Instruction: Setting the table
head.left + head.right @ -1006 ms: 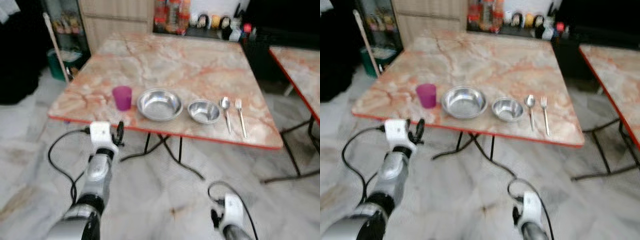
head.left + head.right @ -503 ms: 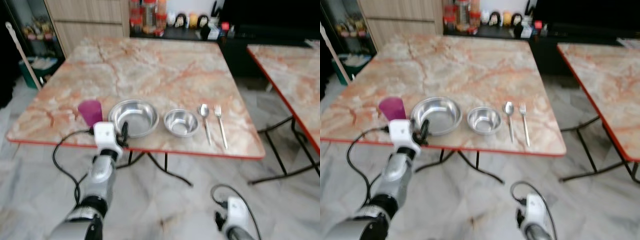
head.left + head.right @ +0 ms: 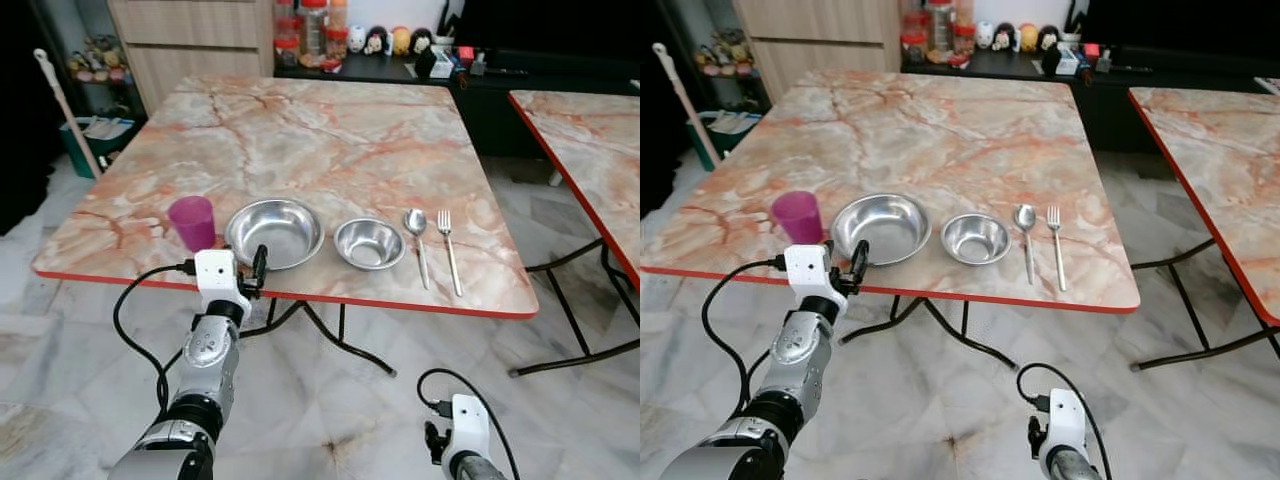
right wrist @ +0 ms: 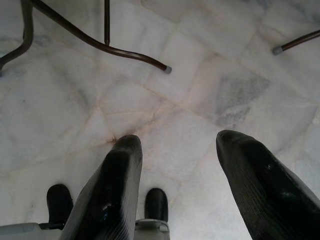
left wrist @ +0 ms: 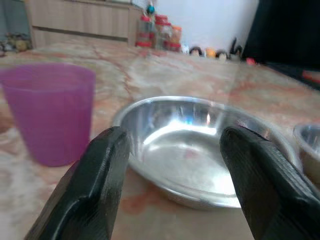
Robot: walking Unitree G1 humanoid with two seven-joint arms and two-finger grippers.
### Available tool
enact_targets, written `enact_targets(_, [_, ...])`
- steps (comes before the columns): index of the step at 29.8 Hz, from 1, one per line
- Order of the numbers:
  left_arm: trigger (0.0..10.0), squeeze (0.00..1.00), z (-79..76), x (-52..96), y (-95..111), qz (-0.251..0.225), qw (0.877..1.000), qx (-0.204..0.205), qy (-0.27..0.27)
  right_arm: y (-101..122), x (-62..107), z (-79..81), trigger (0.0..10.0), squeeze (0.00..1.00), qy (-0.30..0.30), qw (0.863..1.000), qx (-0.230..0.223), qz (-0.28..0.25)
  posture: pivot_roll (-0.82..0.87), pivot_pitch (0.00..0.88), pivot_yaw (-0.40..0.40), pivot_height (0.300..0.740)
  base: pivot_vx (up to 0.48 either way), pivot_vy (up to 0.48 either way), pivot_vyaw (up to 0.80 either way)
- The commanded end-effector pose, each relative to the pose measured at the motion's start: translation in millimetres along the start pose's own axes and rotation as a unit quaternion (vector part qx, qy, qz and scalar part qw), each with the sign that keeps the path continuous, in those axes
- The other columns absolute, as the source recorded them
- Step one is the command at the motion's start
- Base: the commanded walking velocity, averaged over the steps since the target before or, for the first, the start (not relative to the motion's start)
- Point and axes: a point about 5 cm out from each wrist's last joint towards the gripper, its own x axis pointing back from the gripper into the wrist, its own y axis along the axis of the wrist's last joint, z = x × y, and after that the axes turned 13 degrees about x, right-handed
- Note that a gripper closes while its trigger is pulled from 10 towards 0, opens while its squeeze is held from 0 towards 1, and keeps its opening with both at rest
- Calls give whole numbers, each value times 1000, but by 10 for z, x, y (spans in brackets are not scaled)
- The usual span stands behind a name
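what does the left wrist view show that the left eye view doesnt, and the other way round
Left wrist view: a close, low look between the open left gripper at the inside of the large steel bowl.

Left eye view: the spoon, the fork, the table as a whole, and the right gripper low over the floor.

Shared: the purple cup, the large bowl, the small steel bowl.

Left arm: we hold it raised and stretched forward.
Left end effector (image 5: 172, 165): our fingers are spread apart, gripping nothing.
Right end effector (image 4: 187, 192): ours hangs low, fingers parted, pointing down.
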Motion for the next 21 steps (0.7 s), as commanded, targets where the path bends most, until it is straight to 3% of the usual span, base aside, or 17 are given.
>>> enact_targets(1, [10000, 1000, -54, -51, 75, -15, 1000, 6, -16, -41, 9, 8, 10000, 0, 2, 1000, 3, 7, 86, 57, -25, 740, 0, 0, 0])
enact_targets(6, [10000, 1000, -155, -169, 136, -4, 999, 16, -30, -48, 11, 36, 10000, 0, 5, 1000, 2, 8, 82, 46, -17, 740, 0, 0, 0])
enact_targets(7, [10000, 0, -168, -180, 136, 1, 999, 12, -35, -47, 10, 40, 10000, 0, 6, 1000, 2, 8, 82, 47, -15, 740, 0, 0, 0])
enact_targets(11, [10000, 0, -213, -227, 86, 51, 997, -34, -49, -34, 7, 70, 10000, 0, 14, 1000, 1, 7, 81, 61, -12, 740, 0, 0, 0])
enact_targets(13, [10000, 0, -214, -235, 90, 54, 997, -35, -46, -32, 7, 75, 10000, 0, 14, 1000, -1, 6, 79, 70, -9, 740, 0, 0, 0])
enact_targets(21, [10000, 0, -301, -363, 235, 43, 999, 8, -15, -76, 19, 108, 10000, 0, 22, 1000, -15, 10, 78, 91, -7, 740, 0, 0, 0])
